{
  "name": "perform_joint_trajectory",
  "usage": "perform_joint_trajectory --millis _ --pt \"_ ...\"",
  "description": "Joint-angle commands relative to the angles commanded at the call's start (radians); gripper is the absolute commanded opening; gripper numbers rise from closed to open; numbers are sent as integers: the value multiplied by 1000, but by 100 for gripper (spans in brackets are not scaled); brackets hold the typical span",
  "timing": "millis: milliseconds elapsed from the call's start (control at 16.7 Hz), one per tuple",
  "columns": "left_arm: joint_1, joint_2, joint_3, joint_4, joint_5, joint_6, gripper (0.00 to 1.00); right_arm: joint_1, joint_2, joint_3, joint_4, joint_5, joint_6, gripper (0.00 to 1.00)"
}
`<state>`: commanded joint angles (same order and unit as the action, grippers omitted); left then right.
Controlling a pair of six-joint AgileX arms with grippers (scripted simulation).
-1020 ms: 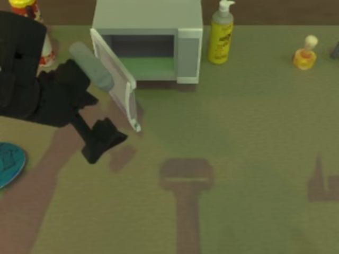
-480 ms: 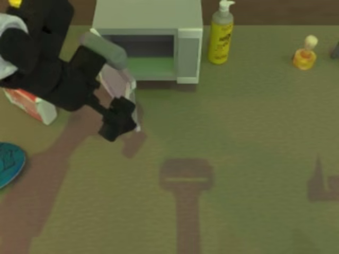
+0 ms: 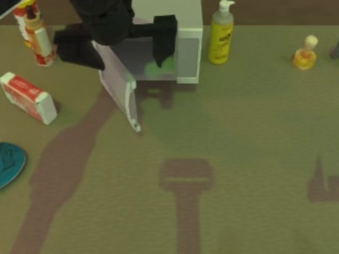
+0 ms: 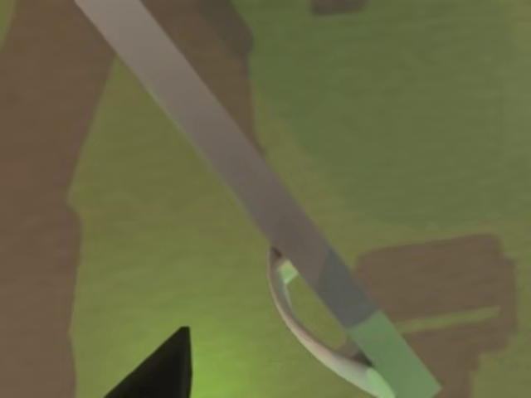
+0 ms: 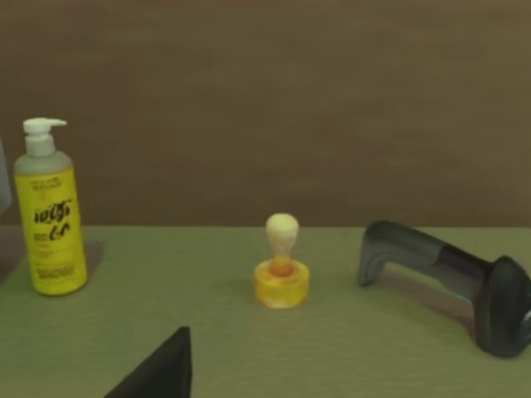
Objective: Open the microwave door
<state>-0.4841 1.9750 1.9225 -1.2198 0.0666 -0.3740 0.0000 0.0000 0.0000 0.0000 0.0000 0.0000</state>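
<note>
1. The microwave sits at the table's far edge, left of centre; the microwave door is swung well out toward the near-right, green floor exposed.
2. Our left gripper hangs over the cavity mouth, clear of the door, holding nothing. Finger gap: can't tell.
3. Left wrist view shows the door edge and curved handle below, untouched.
4. Right arm is out of the top view, facing the small yellow stamp-like item; its fingers can't be read.
5. We judge the job essentially done; only retreat left.

Even, soft light from overhead, dim brown arm shadows on table, soft blur throughout, no glare, backdrop dark
</note>
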Motion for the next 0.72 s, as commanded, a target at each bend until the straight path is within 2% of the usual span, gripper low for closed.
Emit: perform_joint_trajectory --millis 240,420,600,720 --pt "-68 145 335 -263 -154 -388 100 0 0 0 0 0 0 100" --pt "-107 229 533 -428 -252 -612 100 0 0 0 0 0 0 100" --pt "-133 284 658 -538 -319 -744 100 0 0 0 0 0 0 100" --pt "-140 298 689 -568 -338 -778 100 0 0 0 0 0 0 100"
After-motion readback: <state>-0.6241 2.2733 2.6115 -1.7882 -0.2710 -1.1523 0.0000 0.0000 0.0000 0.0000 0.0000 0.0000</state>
